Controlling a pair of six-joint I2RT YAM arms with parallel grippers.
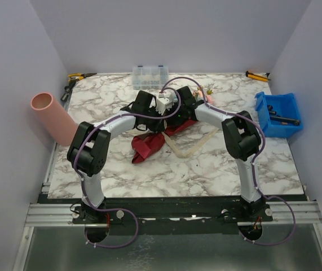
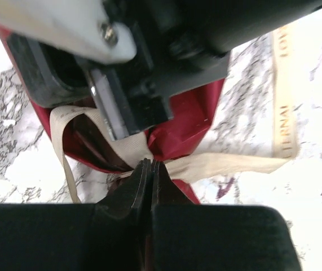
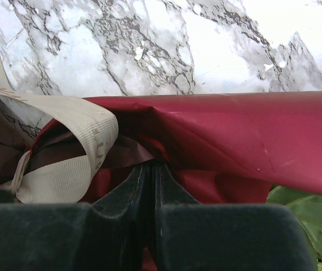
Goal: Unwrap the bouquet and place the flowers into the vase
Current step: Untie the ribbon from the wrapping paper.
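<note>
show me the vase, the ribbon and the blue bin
vase (image 1: 56,119), top external view, on the tube's side wall
ribbon (image 2: 228,164), left wrist view, on its flat loose tail
blue bin (image 1: 280,130), top external view, on its near wall

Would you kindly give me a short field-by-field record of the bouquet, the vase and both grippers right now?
Bouquet: lying in the middle of the table, still wrapped and tied
Ribbon: beige, one tail trailing across the table
Vase: tilted at the table's left edge, apart from the bouquet
Left gripper: shut, seemingly pinching the ribbon
Right gripper: shut on the bouquet's maroon wrap
</note>
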